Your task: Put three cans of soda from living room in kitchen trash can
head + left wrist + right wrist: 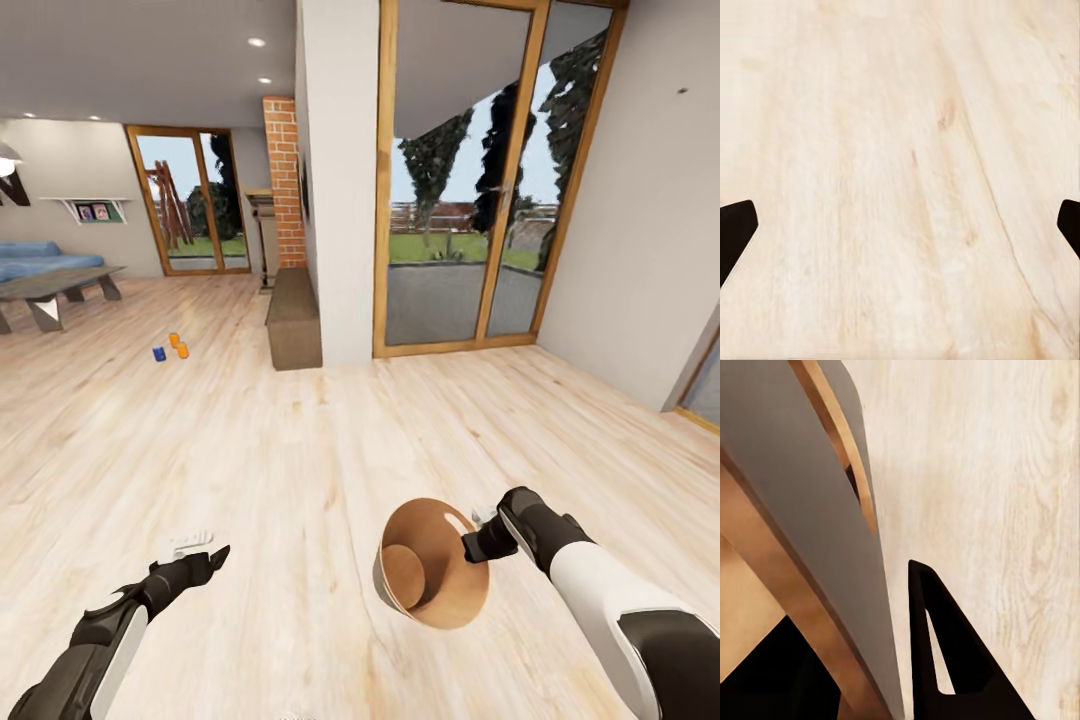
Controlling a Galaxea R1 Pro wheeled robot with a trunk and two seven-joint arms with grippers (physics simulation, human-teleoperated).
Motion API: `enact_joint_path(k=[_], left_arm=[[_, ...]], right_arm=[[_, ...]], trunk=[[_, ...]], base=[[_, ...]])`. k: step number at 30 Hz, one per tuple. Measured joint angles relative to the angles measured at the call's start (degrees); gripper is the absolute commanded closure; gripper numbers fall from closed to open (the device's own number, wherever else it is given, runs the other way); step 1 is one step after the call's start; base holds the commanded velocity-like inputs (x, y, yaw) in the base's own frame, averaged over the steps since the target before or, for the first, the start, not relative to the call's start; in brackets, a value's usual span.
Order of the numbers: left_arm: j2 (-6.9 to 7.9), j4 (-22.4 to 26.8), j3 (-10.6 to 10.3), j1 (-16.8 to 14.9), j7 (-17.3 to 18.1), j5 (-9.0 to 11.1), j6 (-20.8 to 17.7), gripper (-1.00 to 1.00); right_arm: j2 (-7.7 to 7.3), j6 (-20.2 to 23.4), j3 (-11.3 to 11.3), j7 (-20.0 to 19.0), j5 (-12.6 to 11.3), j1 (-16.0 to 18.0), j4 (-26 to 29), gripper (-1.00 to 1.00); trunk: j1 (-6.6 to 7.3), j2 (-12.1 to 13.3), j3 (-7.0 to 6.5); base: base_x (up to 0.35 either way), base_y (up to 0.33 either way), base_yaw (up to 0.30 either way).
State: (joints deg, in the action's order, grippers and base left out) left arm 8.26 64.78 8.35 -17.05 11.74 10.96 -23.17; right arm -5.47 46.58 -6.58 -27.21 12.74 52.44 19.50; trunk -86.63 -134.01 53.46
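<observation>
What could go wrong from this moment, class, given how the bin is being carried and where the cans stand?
1. The right gripper clamps the trash can only by its rim, tilted with the mouth sideways; it might slip or swing while driving.
2. The three soda cans stand close together on the floor far ahead; reaching for one could topple the others.
3. The low cabinet and the coffee table flank the route, so the held bin might clip them.
</observation>
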Motion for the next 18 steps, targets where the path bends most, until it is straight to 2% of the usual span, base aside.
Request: enact_joint_path(k=[12, 15, 18], left_arm=[[-0.08, 0.0, 0.0, 0.0, -0.04, 0.0, -0.01, -1.0], [-0.15, 0.0, 0.0, 0.0, -0.05, -0.04, -0.03, -1.0], [-0.21, -0.01, 0.0, 0.0, -0.05, -0.03, 0.0, -1.0]], right_arm=[[0.42, -0.05, -0.15, 0.02, 0.36, -0.01, -0.11, 1.0], [0.74, 0.12, 0.08, -0.04, -0.41, 0.0, -0.09, 1.0], [0.8, -0.03, -0.06, 0.03, 0.31, 0.0, -0.11, 1.0]], trunk=[[0.0, 0.0, 0.24], [0.0, 0.0, 0.32], [0.0, 0.0, 0.41]], base=[[0.0, 0.0, 0.247], [0.0, 0.0, 0.246], [0.0, 0.0, 0.246]])
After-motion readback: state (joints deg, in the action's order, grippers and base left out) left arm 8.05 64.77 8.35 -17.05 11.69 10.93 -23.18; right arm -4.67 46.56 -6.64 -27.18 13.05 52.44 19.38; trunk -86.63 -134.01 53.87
